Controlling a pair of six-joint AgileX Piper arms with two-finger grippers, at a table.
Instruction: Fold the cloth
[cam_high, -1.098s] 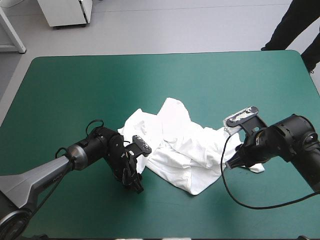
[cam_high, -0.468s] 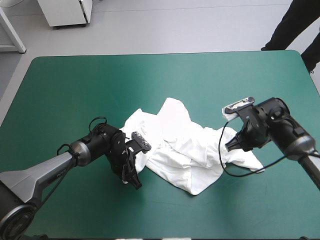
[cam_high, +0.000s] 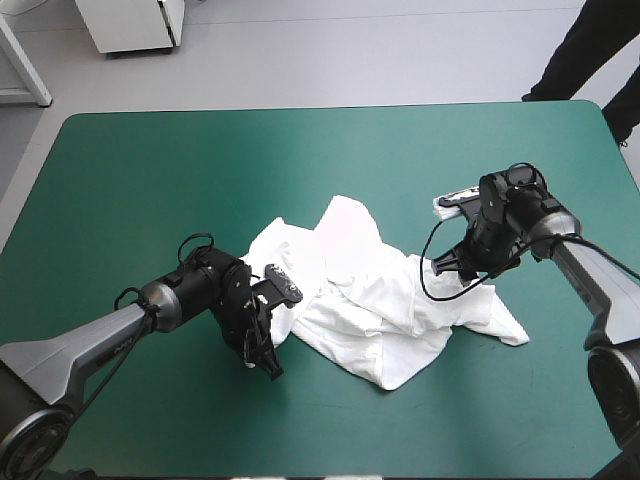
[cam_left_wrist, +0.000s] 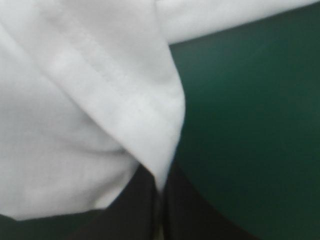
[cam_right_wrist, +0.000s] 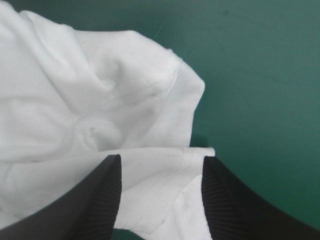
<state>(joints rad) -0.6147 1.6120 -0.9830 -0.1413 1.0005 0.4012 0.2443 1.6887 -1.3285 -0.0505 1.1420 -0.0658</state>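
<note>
- My left gripper (cam_high: 268, 348) (cam_left_wrist: 160, 181): at the 8 o'clock edge of the T-shirt (cam_high: 370, 290), low on the table (cam_high: 150, 180).
- Left jaws are pinched together on a stitched hem of the T-shirt (cam_left_wrist: 100, 100). White cloth fans out ahead, with bare teal-green cover beside it.
- T-shirt: a white crumpled heap, about mid-table. It reaches toward 3 o'clock, and one point pokes to 12.
- My right gripper (cam_high: 450, 265) (cam_right_wrist: 161, 165): over the shirt's 2 o'clock side.
- Right jaws stand apart, gripping nothing. A hemmed fold of the T-shirt (cam_right_wrist: 100, 100) lies between the black fingers (cam_right_wrist: 100, 200), with rumpled cloth ahead.
</note>
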